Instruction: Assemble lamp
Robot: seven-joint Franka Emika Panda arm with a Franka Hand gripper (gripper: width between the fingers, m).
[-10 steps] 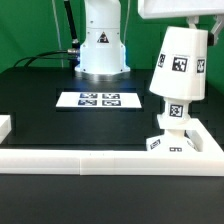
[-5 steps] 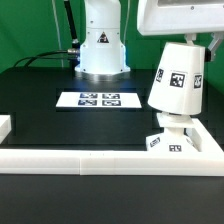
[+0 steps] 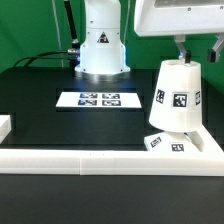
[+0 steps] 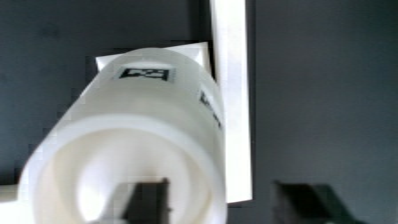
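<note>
While the gripper (image 3: pixel 196 50) clasps its top, the shade (image 3: pixel 176 96) covers the bulb above the base (image 3: pixel 166 143)

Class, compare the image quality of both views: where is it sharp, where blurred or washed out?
Exterior view: evenly lit, the shade and marker board tags crisp. Wrist view: the shade is soft, its near end overexposed; the gripper fingers are dark blurs.

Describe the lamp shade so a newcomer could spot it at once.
Start at the black table, then go to the white rim bars at its front corner on the exterior view's right. The shade stands there: a tall white cone with square tags, the biggest white part, under the gripper.
</note>
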